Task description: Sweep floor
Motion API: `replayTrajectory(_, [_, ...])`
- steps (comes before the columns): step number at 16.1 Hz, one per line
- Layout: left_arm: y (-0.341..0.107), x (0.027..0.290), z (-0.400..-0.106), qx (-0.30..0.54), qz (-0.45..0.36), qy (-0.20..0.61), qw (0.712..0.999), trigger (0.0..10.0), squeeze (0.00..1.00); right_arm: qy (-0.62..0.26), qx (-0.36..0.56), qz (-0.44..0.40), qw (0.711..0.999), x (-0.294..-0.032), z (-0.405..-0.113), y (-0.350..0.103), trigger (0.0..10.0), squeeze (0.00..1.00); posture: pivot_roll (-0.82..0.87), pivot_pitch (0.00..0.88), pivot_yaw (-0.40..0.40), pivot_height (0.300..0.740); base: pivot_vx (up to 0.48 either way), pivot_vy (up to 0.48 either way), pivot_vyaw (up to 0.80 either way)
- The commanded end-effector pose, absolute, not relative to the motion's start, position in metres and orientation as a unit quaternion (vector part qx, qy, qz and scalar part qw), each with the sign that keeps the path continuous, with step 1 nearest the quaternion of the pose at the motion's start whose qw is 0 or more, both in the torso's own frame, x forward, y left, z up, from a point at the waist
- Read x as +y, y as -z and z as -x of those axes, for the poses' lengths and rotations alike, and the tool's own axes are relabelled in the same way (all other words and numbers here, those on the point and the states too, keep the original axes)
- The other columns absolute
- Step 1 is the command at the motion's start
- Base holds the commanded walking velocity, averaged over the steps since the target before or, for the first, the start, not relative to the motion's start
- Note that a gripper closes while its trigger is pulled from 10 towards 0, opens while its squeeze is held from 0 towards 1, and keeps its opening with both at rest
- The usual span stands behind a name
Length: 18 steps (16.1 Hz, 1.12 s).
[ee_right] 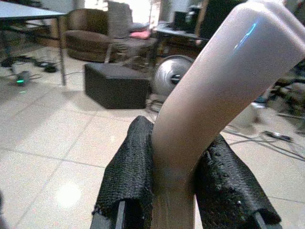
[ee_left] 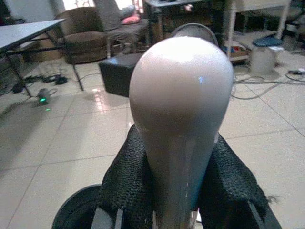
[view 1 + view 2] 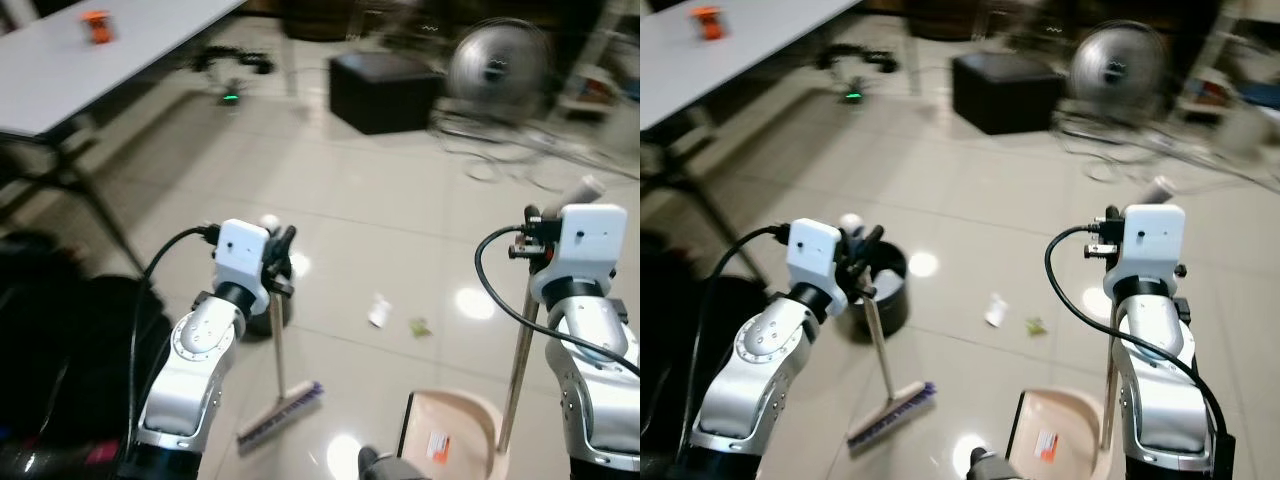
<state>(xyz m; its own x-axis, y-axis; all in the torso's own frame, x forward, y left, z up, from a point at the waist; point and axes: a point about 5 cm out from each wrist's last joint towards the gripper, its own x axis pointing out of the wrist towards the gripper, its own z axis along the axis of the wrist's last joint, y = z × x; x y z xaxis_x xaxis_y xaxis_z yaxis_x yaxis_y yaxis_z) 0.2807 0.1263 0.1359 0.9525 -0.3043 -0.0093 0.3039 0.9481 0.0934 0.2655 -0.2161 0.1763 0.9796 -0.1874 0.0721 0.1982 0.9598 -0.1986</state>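
My left gripper (image 3: 280, 262) is shut on the handle of a broom (image 3: 281, 404); its purple-bristled head rests on the tiled floor in front of me. The handle's rounded pale tip (image 2: 178, 90) rises between the black pads (image 2: 126, 183). My right gripper (image 3: 535, 225) is shut on the pole of a beige dustpan (image 3: 455, 430), which stands on the floor by my right side. The pole's bent pale grip (image 1: 224, 81) sits between the pads (image 1: 131, 171). A white scrap of paper (image 3: 379, 311) and a small green scrap (image 3: 419, 326) lie on the tiles between broom and dustpan.
A black bin (image 3: 880, 285) stands just behind the broom handle. A grey table (image 3: 90, 70) with an orange object (image 3: 96, 27) is far left. Ahead sit a black box (image 3: 385, 90), a floor fan (image 3: 497, 62) and loose cables (image 3: 520, 150). Dark bags (image 3: 60, 350) lie at my left.
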Motion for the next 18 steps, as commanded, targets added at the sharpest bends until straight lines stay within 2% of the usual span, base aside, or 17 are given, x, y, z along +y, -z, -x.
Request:
replayTrajectory(1, [-0.142,0.127,-0.280,-0.023,-0.056,0.146,0.987,10.0,0.00,0.094,-0.055,0.118,0.987,-0.215,-0.267,-0.190,10.0,0.00,-0.06,0.066,0.022,0.740,0.000,0.000,-0.80])
replayTrajectory(5, [-0.146,0.129,-0.275,-0.037,-0.063,0.139,0.988,10.0,0.00,0.068,-0.090,0.136,0.984,-0.209,-0.273,-0.204,10.0,0.00,-0.05,0.072,0.000,0.740,0.000,0.000,-0.80])
replayTrajectory(8, [-0.148,0.128,-0.271,-0.039,-0.059,0.148,0.987,10.0,0.00,0.020,-0.134,0.181,0.974,-0.201,-0.274,-0.218,10.0,0.00,-0.05,0.079,0.003,0.740,0.000,0.000,-0.80])
replayTrajectory(10, [-0.150,0.124,-0.270,-0.039,-0.054,0.163,0.984,10.0,0.00,0.023,-0.146,0.169,0.975,-0.202,-0.274,-0.222,10.0,0.00,-0.06,0.084,0.021,0.740,0.000,0.000,-0.67])
replayTrajectory(13, [-0.155,0.119,-0.273,-0.051,-0.051,0.167,0.983,10.0,0.00,0.066,-0.112,0.137,0.982,-0.208,-0.278,-0.207,10.0,0.00,-0.06,0.092,0.037,0.740,0.112,0.000,0.00])
replayTrajectory(18, [-0.158,0.118,-0.278,-0.058,-0.050,0.155,0.985,10.0,0.00,0.043,-0.138,0.077,0.987,-0.198,-0.274,-0.206,10.0,0.00,-0.06,0.095,0.041,0.740,0.391,0.000,0.00])
